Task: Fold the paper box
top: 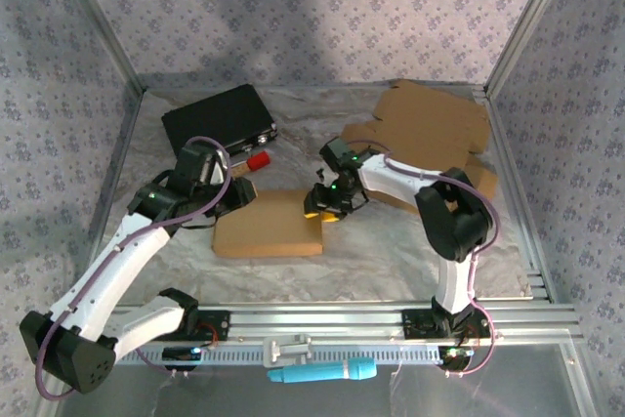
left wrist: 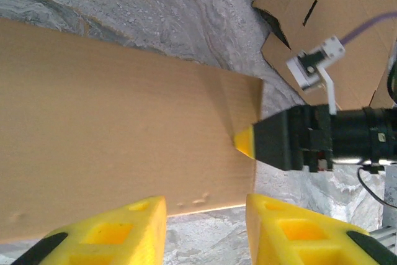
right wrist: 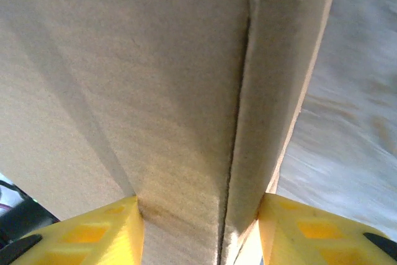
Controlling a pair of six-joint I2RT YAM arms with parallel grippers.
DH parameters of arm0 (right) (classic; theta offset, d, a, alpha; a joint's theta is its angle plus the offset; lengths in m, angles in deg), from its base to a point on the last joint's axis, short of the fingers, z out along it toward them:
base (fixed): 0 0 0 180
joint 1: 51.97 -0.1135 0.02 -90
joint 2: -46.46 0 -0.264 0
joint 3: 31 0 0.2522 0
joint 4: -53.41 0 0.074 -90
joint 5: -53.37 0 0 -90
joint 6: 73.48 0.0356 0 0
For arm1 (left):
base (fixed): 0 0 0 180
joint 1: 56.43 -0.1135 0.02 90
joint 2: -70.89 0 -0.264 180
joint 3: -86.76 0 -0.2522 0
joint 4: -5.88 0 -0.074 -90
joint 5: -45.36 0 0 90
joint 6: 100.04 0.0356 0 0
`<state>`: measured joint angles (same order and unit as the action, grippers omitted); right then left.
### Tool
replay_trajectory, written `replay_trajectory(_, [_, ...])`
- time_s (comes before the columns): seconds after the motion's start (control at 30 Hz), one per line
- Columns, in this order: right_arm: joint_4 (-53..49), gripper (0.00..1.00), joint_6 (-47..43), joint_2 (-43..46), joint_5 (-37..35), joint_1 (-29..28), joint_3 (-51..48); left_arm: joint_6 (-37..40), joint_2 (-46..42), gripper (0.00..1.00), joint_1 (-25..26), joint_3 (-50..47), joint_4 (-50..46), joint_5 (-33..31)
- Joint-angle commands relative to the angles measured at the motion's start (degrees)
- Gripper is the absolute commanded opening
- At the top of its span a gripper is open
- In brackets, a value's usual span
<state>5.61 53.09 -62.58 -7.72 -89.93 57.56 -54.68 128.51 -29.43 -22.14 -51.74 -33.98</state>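
Top external view showed the box (top: pixel 269 225) lying flat in the middle of the worktop (top: pixel 371 263). The left fingers (top: pixel 239 194) were at its 10 o'clock corner. The right fingers (top: pixel 318 209) were at its 2 o'clock corner. More flat card (top: pixel 430 122) lay well apart, at 1 o'clock on the worktop, and a black case (top: pixel 220 120) sat at 11 o'clock.

Left wrist view showed the left fingers (left wrist: pixel 133 228) partly open with nothing held. The near edge of the box lay just in front of them.

Right wrist view showed the right fingers (right wrist: pixel 124 224) on both sides of the box edge, touching it. They looked pinched on the box, right where a thin flap (right wrist: pixel 282 91) was folded against the big side.

I think the step in hand was folding up one side of the box. The right fingers had the side to turn. Next, the left fingers would need to press or hold the box so it could not slide. Then the right fingers could tip the side up slowly along its crease. A hard pull might bend the card in the wrong place.
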Motion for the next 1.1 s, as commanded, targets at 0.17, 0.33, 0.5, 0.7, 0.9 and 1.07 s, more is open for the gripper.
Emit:
replay_trajectory(0.17, [5.30, 0.46, 14.09, -11.75, -2.23, -6.60, 12.95, 0.06, -3.75, 0.38, -0.46, 2.11, -2.67, -0.80])
replay_trajectory(0.33, [2.27, 0.46, 15.35, -18.00, -3.36, -9.88, 23.07, 0.05, -6.78, 0.38, -0.80, 1.90, -5.30, -1.30])
replay_trajectory(0.5, [3.44, 0.46, 18.18, -21.94, -2.72, -11.13, 27.43, -0.13, -9.56, 0.38, -1.16, 2.03, -7.76, -1.65])
replay_trajectory(0.7, [3.27, 0.47, 18.41, -27.08, -1.34, -13.35, 34.79, -0.97, -13.13, 0.38, -1.25, 1.71, -9.47, -2.50])
replay_trajectory(0.9, [3.33, 0.51, 19.57, -29.18, -2.05, -14.23, 38.02, -1.98, -15.44, 0.37, -1.25, 1.44, -10.94, -1.96])
replay_trajectory(1.07, [3.25, 0.60, 18.62, -27.13, -3.00, -14.08, 38.00, -2.51, -16.24, 0.37, -1.25, 1.28, -11.08, -1.55])
